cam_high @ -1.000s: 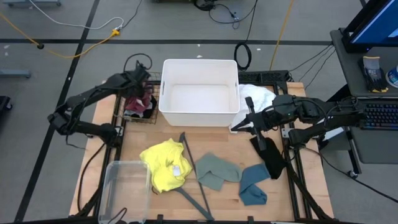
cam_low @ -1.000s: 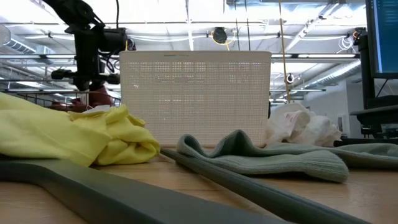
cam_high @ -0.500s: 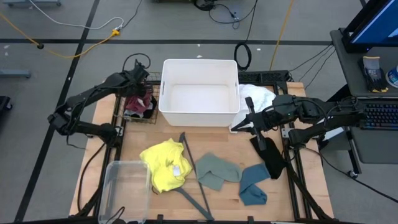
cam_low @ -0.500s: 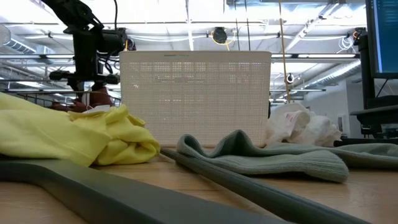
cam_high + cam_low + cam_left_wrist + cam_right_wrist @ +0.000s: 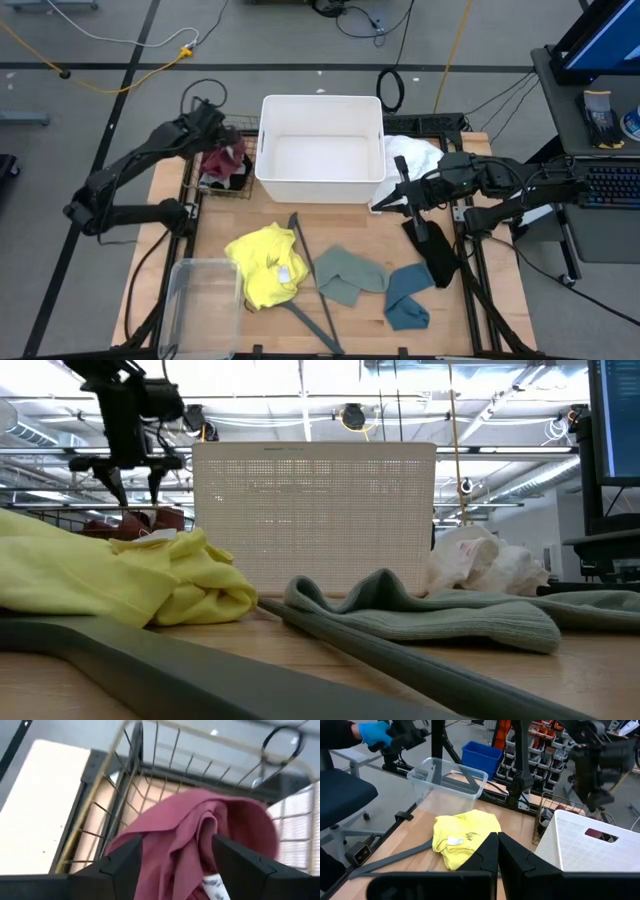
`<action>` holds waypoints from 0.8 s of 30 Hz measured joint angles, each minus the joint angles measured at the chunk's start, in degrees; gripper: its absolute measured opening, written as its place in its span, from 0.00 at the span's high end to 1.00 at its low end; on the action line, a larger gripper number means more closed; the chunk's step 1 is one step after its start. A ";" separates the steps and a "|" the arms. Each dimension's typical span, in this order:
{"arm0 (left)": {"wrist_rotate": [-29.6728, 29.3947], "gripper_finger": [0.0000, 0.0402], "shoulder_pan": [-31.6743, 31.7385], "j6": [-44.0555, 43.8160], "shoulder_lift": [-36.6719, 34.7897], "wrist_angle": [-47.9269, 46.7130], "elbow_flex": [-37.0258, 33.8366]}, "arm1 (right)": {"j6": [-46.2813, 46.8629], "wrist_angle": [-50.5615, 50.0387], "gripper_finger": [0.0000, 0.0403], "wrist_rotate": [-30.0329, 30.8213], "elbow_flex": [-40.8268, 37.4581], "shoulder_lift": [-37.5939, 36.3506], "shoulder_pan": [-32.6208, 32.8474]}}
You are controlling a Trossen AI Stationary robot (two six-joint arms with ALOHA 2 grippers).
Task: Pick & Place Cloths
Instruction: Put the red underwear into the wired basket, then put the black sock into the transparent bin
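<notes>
Left claw [image 5: 172, 865] open above maroon cloth [image 5: 200, 835], holding nothing.

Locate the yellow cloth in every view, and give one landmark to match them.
High view: yellow cloth, table front, left of centre.
Low view: left foreground.
Left wrist view: not in it.
Right wrist view: centre, above the fingers.
Shared landmark: white bin, behind the cloth.
</notes>
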 joint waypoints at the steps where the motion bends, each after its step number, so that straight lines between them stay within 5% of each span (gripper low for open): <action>1: -0.05 0.42 0.00 -0.32 -1.42 0.06 0.00 | 0.06 -0.03 1.00 0.00 0.00 0.00 0.02; 8: 0.94 0.52 -1.65 -1.50 -10.91 2.10 0.00 | 0.06 -0.10 1.00 0.00 0.00 0.00 0.02; 15: 10.06 0.63 -4.97 4.22 -17.88 7.49 0.00 | 0.16 -6.13 1.00 2.66 0.02 -0.02 0.02; 24: 18.77 0.94 -9.81 18.82 -23.41 13.87 0.00 | 8.25 -25.66 1.00 10.53 0.02 -0.02 0.02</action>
